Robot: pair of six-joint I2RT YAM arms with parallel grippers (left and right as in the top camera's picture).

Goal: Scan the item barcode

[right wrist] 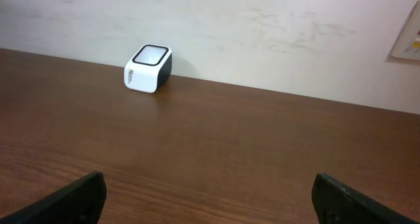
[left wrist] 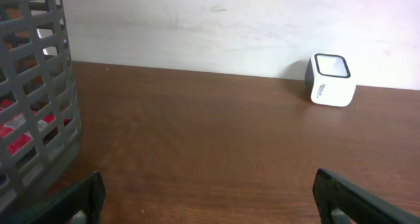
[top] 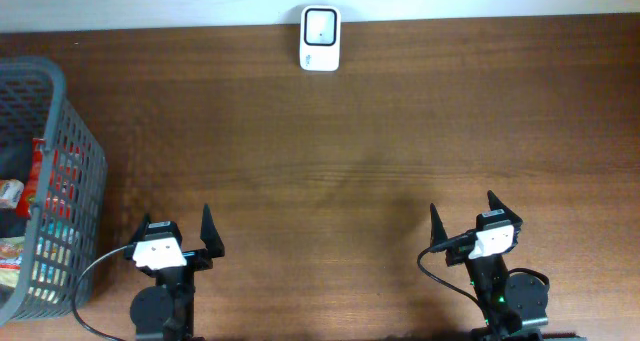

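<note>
Overhead view shows a dark brown wooden table point(top: 350, 131) running up to a pale, scuffed wall point(top: 150, 1) along its far edge. In the right wrist view a light wall plate point(right wrist: 410, 33) is cut off by the right edge of the picture.

Both arms sit low at the near edge, well apart, and point toward the wall. The left gripper point(top: 177, 216) is near the left side and the right gripper point(top: 462, 206) is near the right. Each has its two dark fingers spread wide with nothing between them. The wrist views confirm this: the left gripper point(left wrist: 213, 198) and the right gripper point(right wrist: 213, 201) show only bare wood between their tips. A grey cable point(top: 85, 281) loops out beside the left arm's base.

There is one scanner point(top: 320, 39), a white box with a dark-rimmed window. It stands at the middle of the far edge, against the wall, far from both grippers. One grey slatted basket point(top: 70, 211) stands at the table's left edge, just left of the left arm. The packaged items point(top: 10, 193) lie inside it, some of them red. There are several, but the slats hide too much to count them exactly.
</note>
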